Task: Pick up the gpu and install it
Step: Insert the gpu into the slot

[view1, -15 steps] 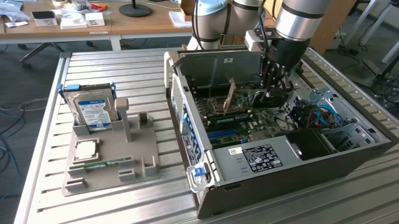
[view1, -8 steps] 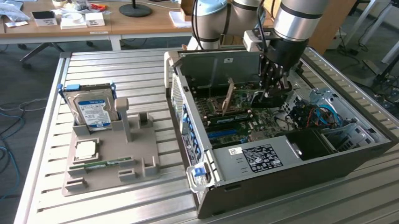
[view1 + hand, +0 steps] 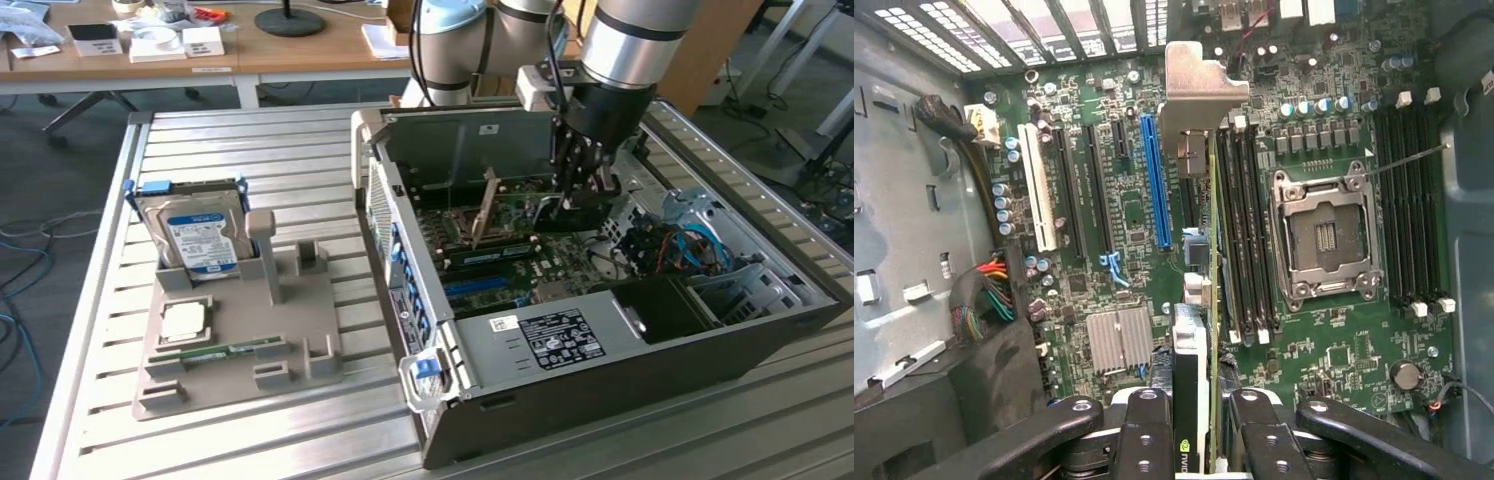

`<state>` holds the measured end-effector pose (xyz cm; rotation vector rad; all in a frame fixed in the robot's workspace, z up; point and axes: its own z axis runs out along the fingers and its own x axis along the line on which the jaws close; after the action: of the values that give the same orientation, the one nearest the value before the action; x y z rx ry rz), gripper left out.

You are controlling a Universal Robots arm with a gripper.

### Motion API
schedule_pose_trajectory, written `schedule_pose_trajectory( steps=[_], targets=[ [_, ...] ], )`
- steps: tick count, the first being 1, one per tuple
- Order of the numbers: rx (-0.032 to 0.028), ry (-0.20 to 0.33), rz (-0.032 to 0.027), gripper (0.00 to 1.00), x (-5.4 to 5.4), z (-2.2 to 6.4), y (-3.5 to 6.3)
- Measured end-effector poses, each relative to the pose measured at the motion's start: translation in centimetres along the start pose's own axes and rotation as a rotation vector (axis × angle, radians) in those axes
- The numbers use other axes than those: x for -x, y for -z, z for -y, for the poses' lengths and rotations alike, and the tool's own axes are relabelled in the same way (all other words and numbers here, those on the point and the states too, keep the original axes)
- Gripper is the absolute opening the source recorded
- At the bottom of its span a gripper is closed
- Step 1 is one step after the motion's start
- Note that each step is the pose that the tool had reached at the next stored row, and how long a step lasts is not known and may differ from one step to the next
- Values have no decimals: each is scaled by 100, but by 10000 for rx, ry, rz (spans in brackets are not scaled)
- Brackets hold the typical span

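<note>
**Exterior view, from its left.** A grey holder (image 3: 240,310) carries an upright drive (image 3: 200,235), a chip (image 3: 184,320) and a memory stick (image 3: 220,352). Next is the open case (image 3: 641,385), lying on its side. Then comes my pincer (image 3: 583,195), reaching down into the case over the board (image 3: 501,250).

**Wrist view.** My pincer (image 3: 1199,445) is closed narrowly on the gpu (image 3: 1211,300), with a finger (image 3: 1144,430) against each face. The gpu runs edge-on straight out from between my fingers, its silver bracket (image 3: 1199,85) at the far end. It stands over the board, between the blue slot (image 3: 1154,180) and the black memory slots (image 3: 1239,230), just beside the blue one. Whether its edge has entered a slot I cannot tell. The socket (image 3: 1324,235) lies beyond the memory slots, apart from the gpu.
</note>
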<state>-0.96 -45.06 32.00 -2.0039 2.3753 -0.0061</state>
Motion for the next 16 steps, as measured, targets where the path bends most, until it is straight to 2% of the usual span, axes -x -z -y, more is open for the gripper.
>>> schedule_pose_trajectory(
  steps=[16],
  targets=[
    [-4,124,4,27,-6,-32,-31]
  ],
)
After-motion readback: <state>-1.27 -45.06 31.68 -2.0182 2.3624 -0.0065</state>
